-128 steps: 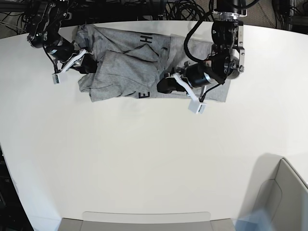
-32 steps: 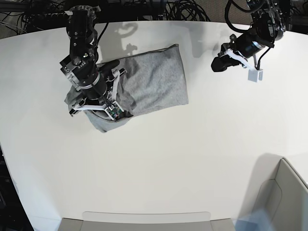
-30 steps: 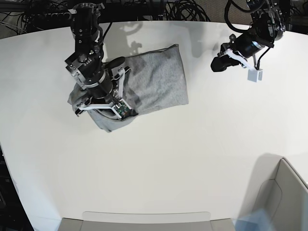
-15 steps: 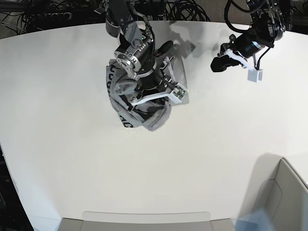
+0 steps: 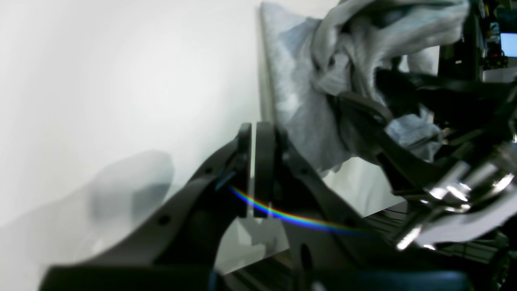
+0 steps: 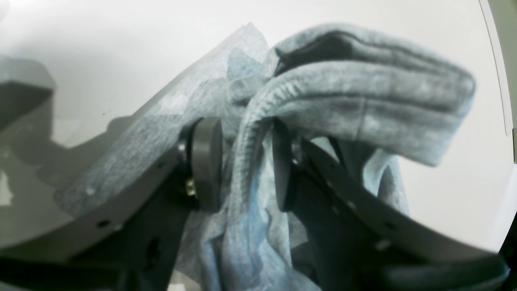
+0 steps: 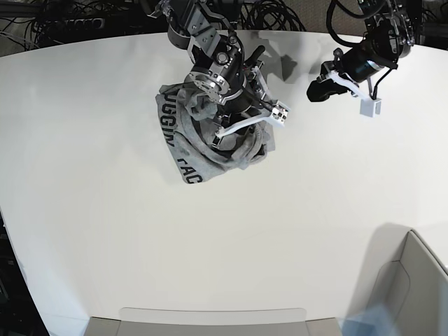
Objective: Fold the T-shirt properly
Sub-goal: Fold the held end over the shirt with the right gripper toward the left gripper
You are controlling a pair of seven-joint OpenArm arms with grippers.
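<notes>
The heather-grey T-shirt point(image 7: 183, 140) lies bunched on the white table point(image 7: 210, 238), with black lettering showing along its left edge. My right gripper point(image 7: 227, 138) is over the heap and shut on a thick fold of it. In the right wrist view the cloth point(image 6: 347, 93) passes between the two pads point(image 6: 206, 161) of that gripper point(image 6: 242, 165) and rises off the table. My left gripper point(image 7: 316, 92) is shut and empty, off the shirt at the table's back right. In the left wrist view its closed gripper point(image 5: 254, 161) points toward the shirt point(image 5: 295, 105).
A grey bin point(image 7: 413, 280) stands at the front right corner. A grey tray rim point(image 7: 210, 316) runs along the front edge. Cables point(image 7: 266, 14) lie behind the table's back edge. The right arm's body point(image 5: 436, 133) fills the right of the left wrist view.
My right gripper has carried the shirt's left part rightward over the rest, turning it so the lettering shows. The left arm has stayed at the back right since about one second ago.
</notes>
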